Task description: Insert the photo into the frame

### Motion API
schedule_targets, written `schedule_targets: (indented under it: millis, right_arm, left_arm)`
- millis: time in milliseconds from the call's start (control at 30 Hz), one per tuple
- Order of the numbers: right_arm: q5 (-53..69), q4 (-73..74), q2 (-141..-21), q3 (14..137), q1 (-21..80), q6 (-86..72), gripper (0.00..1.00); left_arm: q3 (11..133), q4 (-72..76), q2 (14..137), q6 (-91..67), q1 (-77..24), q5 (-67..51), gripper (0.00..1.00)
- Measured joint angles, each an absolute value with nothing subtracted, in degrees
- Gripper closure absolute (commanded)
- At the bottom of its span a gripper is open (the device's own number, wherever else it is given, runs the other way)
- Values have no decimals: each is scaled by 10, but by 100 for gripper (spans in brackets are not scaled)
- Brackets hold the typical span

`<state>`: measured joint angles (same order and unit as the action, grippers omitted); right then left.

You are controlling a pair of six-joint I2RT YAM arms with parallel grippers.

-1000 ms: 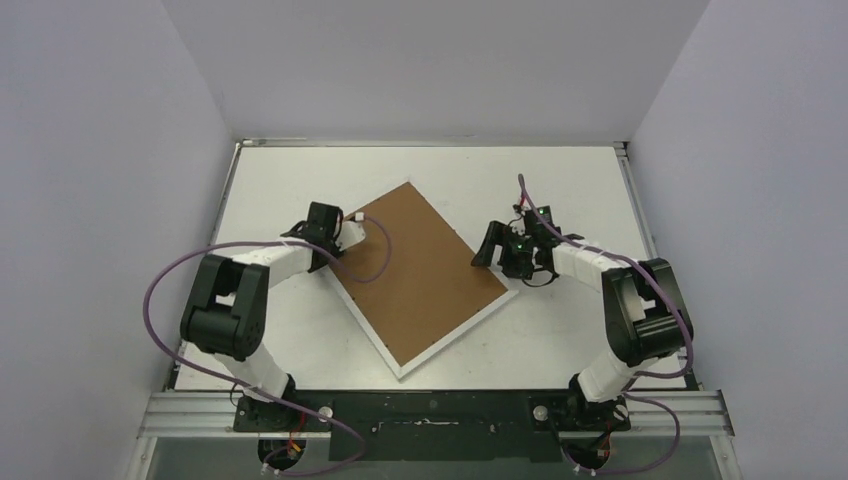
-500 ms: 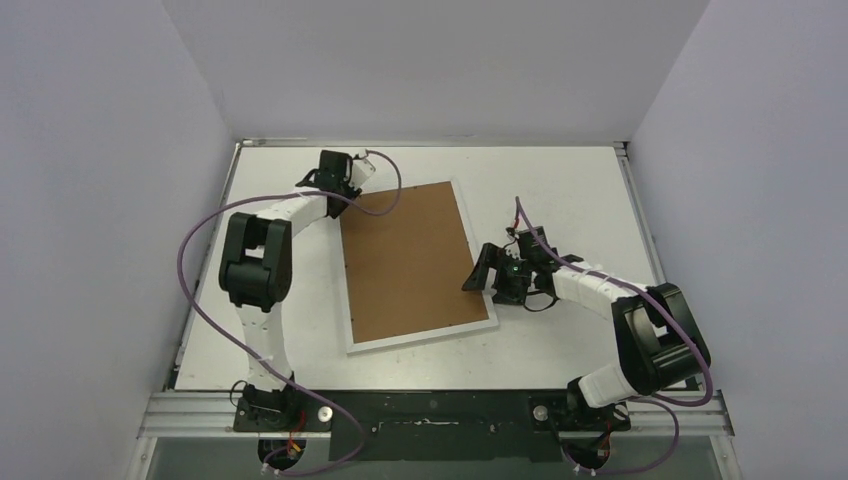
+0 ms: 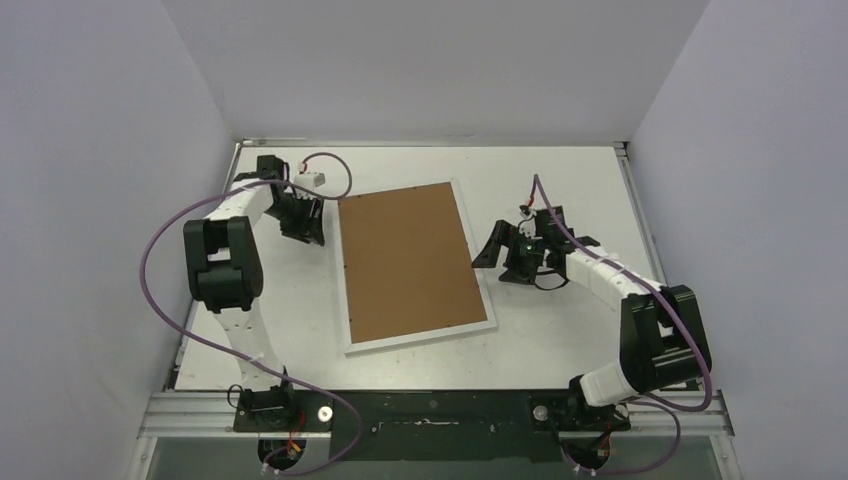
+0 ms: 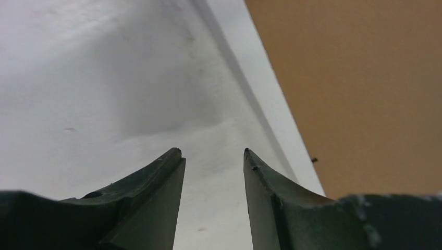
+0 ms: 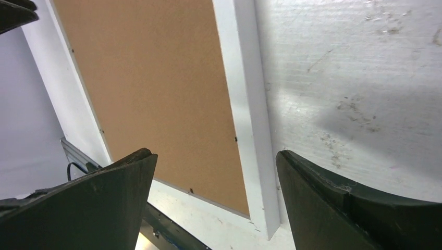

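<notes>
Frame [image 3: 420,338], large, rectangular, white-bordered, lay face down, plain brown backing board [image 3: 410,265] up, seemingly for rear loading; left tool [image 4: 212,152] half-parted, right tool [image 5: 216,152] wide, both empty, flanking.

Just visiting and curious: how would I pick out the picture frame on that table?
Look at the white table. Flat in its middle lies the frame, one large rectangle. A narrow white border around a plain brown board marks it out; nothing else on it is brown.
</notes>
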<state>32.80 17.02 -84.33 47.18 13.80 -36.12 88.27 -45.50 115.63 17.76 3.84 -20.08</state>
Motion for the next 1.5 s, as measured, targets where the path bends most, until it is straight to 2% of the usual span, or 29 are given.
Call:
schedule_targets:
  millis: [133, 333, 733, 1167, 1500]
  right_arm:
    - [342, 166, -842, 469, 155, -368, 12]
    - [354, 156, -842, 458, 176, -382, 13]
    - [369, 131, -853, 452, 177, -390, 14]
    - [391, 94, -886, 452, 185, -400, 15]
    - [395, 88, -891, 453, 188, -401, 16]
  left_arm:
    - [858, -490, 1157, 139, 25, -272, 60]
    - [848, -495, 1157, 114, 11, -316, 63]
    - [802, -494, 1156, 107, 12, -326, 76]
    - [796, -489, 1152, 105, 11, -332, 85]
    - [789, -482, 1146, 95, 10, -330, 88]
